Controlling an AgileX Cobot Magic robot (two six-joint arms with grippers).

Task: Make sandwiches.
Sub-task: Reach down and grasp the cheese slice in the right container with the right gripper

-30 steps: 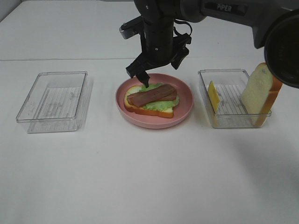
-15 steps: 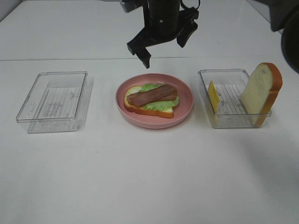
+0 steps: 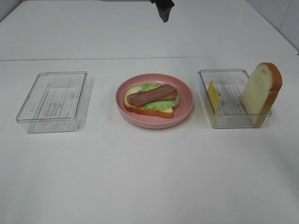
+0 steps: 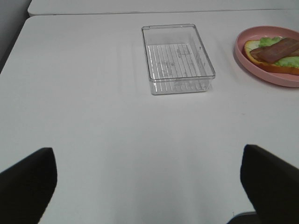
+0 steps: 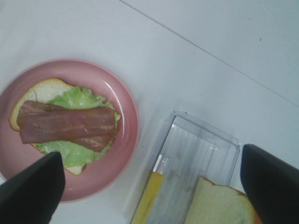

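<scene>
On the round pink plate (image 3: pixel 186 95) you see the unfinished sandwich (image 3: pixel 152 99); the yellow cheese slice (image 3: pixel 213 95) and white bread slice (image 3: pixel 259 91) stand in the right clear plastic tray (image 3: pixel 229 100). Your left gripper (image 4: pixel 149 184) and right gripper (image 5: pixel 149 186) have jaws wide apart.

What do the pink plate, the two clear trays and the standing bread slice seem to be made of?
Pink plate: probably plastic, as it is smooth, evenly coloured and faintly shiny.
Left tray and right tray: clear rigid plastic, with see-through walls and ribbed floors.
Bread slice: likely a foam or soft plastic toy, with a matte white face and a uniform orange-brown crust; the look alone leaves it open.
</scene>
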